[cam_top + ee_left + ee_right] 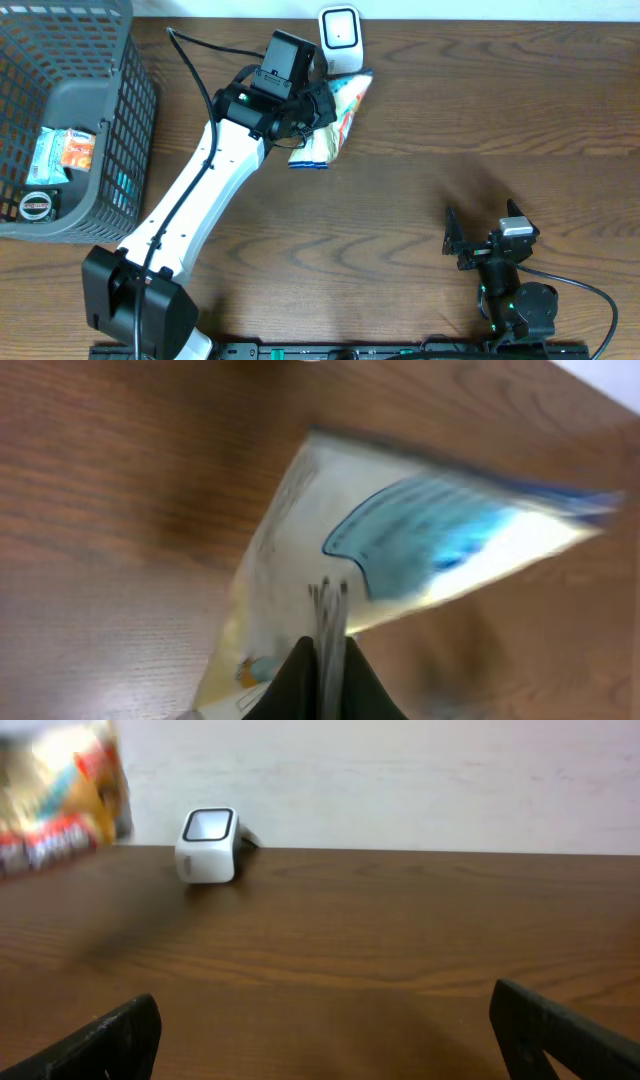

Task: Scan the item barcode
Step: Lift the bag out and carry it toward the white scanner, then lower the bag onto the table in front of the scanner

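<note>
The item, a white and blue snack bag (pixel 340 112), hangs tilted above the table just in front of the white barcode scanner (pixel 340 36) at the back edge. My left gripper (pixel 311 108) is shut on the bag's edge. In the left wrist view the bag (pixel 400 550) is blurred, its seam pinched between the black fingers of the left gripper (pixel 325 665). The right wrist view shows the bag (pixel 60 795) at far left, beside the scanner (pixel 208 845). My right gripper (pixel 480 238) is held above the table at the front right, open and empty (pixel 325 1030).
A grey mesh basket (pixel 125 110) stands at the left edge. It holds an orange and white packet (pixel 65 150) and a small round black object (pixel 35 205). Bare wooden tabletop lies between the two arms.
</note>
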Robot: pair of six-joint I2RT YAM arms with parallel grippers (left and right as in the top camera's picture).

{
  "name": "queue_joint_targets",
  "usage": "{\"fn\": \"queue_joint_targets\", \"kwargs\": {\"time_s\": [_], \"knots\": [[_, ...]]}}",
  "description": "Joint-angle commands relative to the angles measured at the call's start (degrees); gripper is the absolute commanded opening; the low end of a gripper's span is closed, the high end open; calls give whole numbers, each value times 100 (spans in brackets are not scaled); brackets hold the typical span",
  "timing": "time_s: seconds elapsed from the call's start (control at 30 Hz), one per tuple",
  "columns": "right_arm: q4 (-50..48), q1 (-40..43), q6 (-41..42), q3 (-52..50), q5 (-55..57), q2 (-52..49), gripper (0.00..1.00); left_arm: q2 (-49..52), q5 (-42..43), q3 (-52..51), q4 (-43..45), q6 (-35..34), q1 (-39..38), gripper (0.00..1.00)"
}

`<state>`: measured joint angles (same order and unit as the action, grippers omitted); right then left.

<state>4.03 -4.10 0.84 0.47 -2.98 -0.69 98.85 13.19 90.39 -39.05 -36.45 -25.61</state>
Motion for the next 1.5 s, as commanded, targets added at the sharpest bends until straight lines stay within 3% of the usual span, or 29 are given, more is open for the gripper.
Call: {"fn": "queue_joint_targets", "kwargs": {"time_s": [0.0,0.17,0.3,0.47,0.57,0.7,0.97,1.27,1.47], "knots": [[17,-35,37,-11,4,31,99,160,-186,-17,28,-439,-142,8],[20,-35,37,-11,4,31,99,531,-214,-17,31,-367,-417,9],[20,-35,37,-11,4,31,99,752,-212,-17,-68,474,-570,33],[20,-35,39,-11,4,31,99,638,-238,-9,-492,1797,-487,46],[20,-35,37,-11,4,31,99,498,-479,26,-850,2208,-306,53],[20,-35,37,-11,4,31,99,299,-861,55,-1388,2671,35,54],[20,-35,37,-11,4,31,99,251,-752,26,-2529,3023,514,54],[17,-35,39,-11,4,31,99,424,-542,-431,-2647,3145,474,54],[17,-35,37,-11,4,31,99,431,149,-916,-2643,3147,474,55]]}}
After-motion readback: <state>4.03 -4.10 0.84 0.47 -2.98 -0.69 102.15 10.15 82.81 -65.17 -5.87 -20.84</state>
